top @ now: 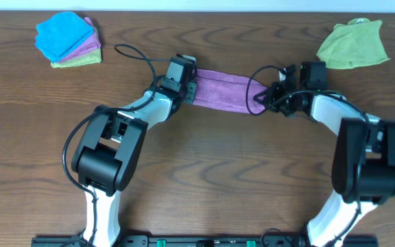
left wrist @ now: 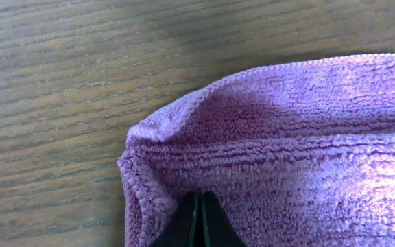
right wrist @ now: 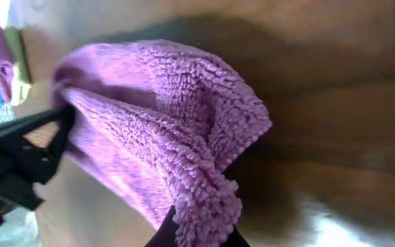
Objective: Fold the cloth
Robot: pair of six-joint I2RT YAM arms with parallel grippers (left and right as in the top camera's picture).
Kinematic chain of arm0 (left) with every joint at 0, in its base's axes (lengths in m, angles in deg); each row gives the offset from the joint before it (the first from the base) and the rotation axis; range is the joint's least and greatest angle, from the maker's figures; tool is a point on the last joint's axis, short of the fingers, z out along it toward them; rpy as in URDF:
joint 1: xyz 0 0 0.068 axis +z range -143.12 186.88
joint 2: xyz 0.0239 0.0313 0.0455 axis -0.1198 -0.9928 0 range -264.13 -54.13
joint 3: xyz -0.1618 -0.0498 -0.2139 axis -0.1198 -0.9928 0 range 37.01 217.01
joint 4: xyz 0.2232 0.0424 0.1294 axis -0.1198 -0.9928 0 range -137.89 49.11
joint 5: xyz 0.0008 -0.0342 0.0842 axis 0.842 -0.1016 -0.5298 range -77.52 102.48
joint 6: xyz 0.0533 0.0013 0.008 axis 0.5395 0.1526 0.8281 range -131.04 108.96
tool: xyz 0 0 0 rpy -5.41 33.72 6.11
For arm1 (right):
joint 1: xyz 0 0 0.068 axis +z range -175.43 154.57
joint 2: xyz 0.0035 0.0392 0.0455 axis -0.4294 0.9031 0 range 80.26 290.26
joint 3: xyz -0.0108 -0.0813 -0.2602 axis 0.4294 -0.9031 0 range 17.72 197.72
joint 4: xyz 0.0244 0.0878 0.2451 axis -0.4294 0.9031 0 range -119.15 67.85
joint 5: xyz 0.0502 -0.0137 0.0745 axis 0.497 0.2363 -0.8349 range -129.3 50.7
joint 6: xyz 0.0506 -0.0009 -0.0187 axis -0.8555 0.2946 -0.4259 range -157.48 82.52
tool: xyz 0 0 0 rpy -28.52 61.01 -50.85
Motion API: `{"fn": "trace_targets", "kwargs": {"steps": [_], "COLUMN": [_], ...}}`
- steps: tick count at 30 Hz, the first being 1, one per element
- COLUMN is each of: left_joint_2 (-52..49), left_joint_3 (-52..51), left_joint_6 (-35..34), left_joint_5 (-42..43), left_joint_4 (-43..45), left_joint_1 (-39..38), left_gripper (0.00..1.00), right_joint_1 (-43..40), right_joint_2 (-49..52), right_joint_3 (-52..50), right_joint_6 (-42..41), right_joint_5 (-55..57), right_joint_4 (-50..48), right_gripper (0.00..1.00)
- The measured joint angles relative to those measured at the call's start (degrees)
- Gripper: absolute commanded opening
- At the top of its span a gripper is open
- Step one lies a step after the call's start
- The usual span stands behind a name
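My left gripper (top: 189,88) and right gripper (top: 260,97) each pinch an end of the purple cloth (top: 221,91), seemingly doubled into a band; the crosswise fold is left.

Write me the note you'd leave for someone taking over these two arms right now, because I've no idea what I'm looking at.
Left claw: shut on the left end of the purple towel.
Right claw: shut on the towel's right end, which looks raised off the wooden table.
Towel: stretched as a narrow strip between the two claws, mid-table.
Elsewhere: a lime-green cloth at the back right and a stack of folded cloths at the back left, both clear of the claws.
Done: both ends gripped.
Left: bring the ends together, lay the towel down as a neat fold, release.
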Motion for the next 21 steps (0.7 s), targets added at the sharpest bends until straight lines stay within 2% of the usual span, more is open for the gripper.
{"fn": "trace_targets", "kwargs": {"steps": [9,21], "left_joint_2": [0.0,0.0], "left_joint_3": [0.1,0.2], "left_joint_6": [-3.4,-4.0], "left_joint_5": [1.5,1.6], "left_joint_4": [-0.5,-0.6], "left_joint_1": [-0.6,-2.0], "left_gripper": [0.06,0.06], "right_joint_1": [0.3,5.4], "right_joint_2": [-2.9,-3.1], "right_joint_3": [0.0,0.0], "right_joint_6": [-2.4,-7.9], "right_joint_5": [0.8,0.2], "right_joint_4": [-0.4,-10.2], "right_gripper": [0.02,0.02]}}
